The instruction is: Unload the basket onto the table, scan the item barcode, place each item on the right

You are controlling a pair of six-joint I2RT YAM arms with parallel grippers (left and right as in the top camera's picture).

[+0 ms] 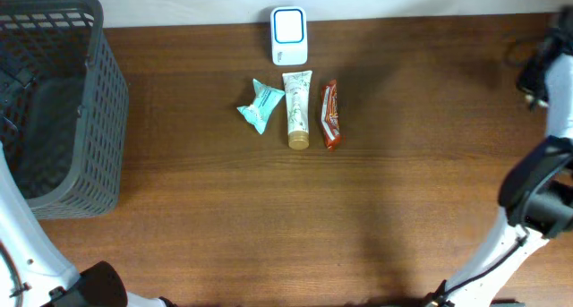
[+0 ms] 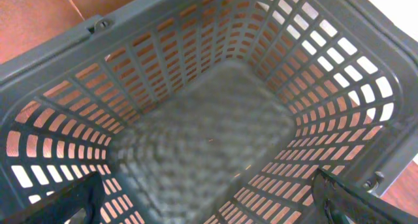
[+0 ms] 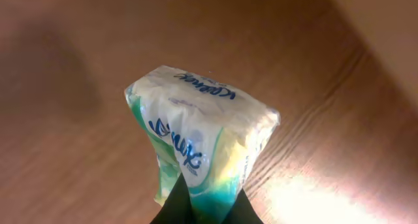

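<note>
My right gripper (image 3: 206, 199) is shut on the lower end of a white, green and blue tissue pack (image 3: 199, 126), holding it up above the wooden table (image 3: 78, 152); no barcode shows on the face I see. The white scanner (image 1: 288, 35) stands at the table's far edge in the overhead view. In front of it lie a second tissue pack (image 1: 260, 106), a cream tube (image 1: 297, 108) and an orange-brown snack bar (image 1: 330, 115). My left gripper (image 2: 209, 204) hangs open over the grey basket (image 2: 196, 139), nothing between its fingers.
The grey slatted basket (image 1: 106, 119) fills the table's left end. My right arm (image 1: 537, 186) comes in along the right edge, with black cabling (image 1: 535, 70) behind it. Bare wooden table (image 1: 295, 226) runs across the front.
</note>
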